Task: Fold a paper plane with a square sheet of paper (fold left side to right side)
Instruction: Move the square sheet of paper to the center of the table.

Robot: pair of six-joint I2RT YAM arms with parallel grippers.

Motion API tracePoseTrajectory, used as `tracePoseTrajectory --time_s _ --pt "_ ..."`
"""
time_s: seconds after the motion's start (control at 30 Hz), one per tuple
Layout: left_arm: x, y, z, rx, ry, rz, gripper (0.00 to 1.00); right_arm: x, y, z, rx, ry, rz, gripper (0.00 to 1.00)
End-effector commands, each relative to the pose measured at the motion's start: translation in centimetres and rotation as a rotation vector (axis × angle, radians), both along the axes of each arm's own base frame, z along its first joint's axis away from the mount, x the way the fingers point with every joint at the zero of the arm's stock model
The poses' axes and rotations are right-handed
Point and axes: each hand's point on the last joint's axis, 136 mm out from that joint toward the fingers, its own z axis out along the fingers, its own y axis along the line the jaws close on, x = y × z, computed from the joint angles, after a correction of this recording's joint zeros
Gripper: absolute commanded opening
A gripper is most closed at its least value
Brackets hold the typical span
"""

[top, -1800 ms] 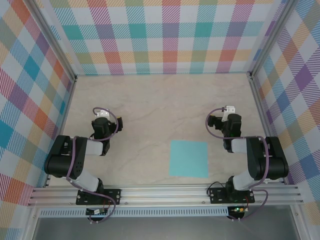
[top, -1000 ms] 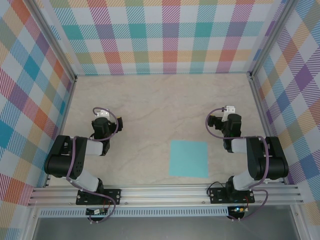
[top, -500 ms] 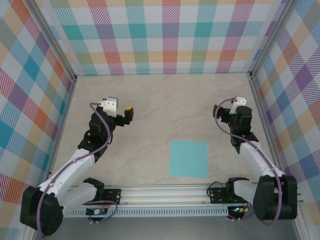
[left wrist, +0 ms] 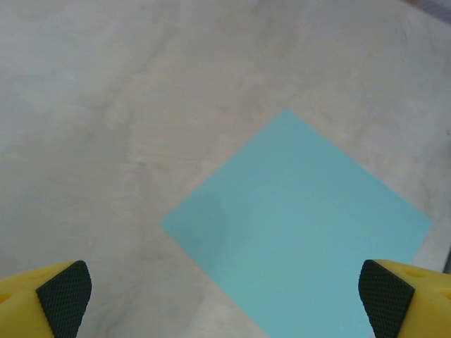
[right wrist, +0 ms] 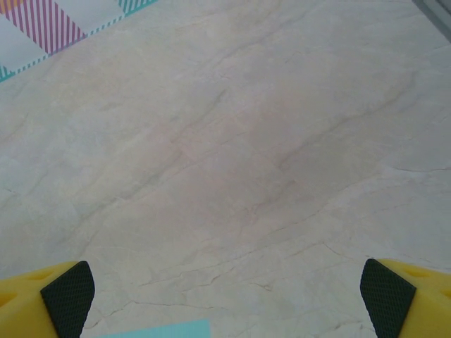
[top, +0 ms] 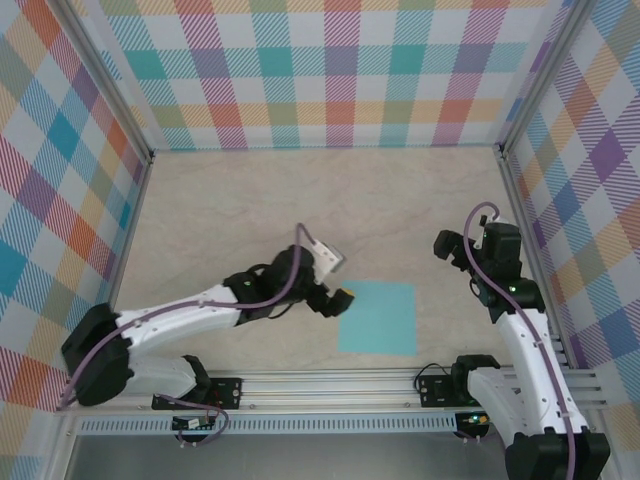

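Observation:
The square sheet of paper [top: 377,317] lies flat and uncreased on the table, right of centre near the front. My left gripper [top: 337,299] hovers over the sheet's upper left corner, open and holding nothing. In the left wrist view the sheet [left wrist: 303,225] sits as a diamond ahead of and between the left gripper's [left wrist: 225,299] wide-apart fingertips [left wrist: 63,296]. My right gripper [top: 446,245] is open and empty, above bare table behind and to the right of the sheet. A sliver of the sheet [right wrist: 158,331] shows at the bottom edge below the right gripper [right wrist: 227,296]. The paper plane is out of view.
Checked walls [top: 330,70] close in the marble-look table [top: 300,200] at the back and both sides. An aluminium rail [top: 330,385] carrying the arm bases runs along the near edge, just in front of the sheet.
Both arms have unfolded from their rest pose. The left arm swung right from the back left to the sheet's upper left corner. The right wrist moved right and slightly nearer.

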Motion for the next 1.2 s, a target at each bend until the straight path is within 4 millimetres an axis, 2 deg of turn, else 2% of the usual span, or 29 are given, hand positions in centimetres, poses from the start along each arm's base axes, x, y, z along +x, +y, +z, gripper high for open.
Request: tracePoseTrajectory --time_s 0.0,0.17,0.23,0.37,0.5,0.87,1.03,1.17 --pt "-1.5 -3.2 -2.5 0.112 0.027 -0.085 1.0 -1.6 -0.7 1.8 -0.01 0.002 -0.049 1.0" --pt "-2.7 -7.0 -5.8 0.2 0.053 -0.152 1.0 -2.4 -1.2 3.2 -0.024 -0.025 -0.072 1.0" --pt "-3.2 -8.0 -7.3 0.236 0.074 -0.173 1.0 -2.6 -1.5 3.6 -0.037 -0.034 -0.078 1.0" --pt "-3.1 -8.6 -9.8 0.339 0.1 -0.188 1.0 -2.9 -1.7 3.9 -0.047 -0.041 -0.083 1.0" --pt "-3.3 -8.5 -11.7 0.42 0.13 -0.203 1.0 -2.8 -1.7 3.8 -0.047 -0.038 -0.083 1.0" --pt "-3.0 -8.1 -14.5 0.524 0.165 -0.203 1.0 -3.0 -1.6 3.9 -0.042 -0.036 -0.084 1.0" --pt "-2.6 -7.2 -15.6 0.564 0.2 -0.192 1.0 -2.9 -1.6 4.3 -0.04 -0.044 -0.081 1.0" --pt "-1.5 -5.8 -16.4 0.598 0.214 -0.178 1.0 -3.0 -1.5 4.5 -0.039 -0.048 -0.079 1.0"
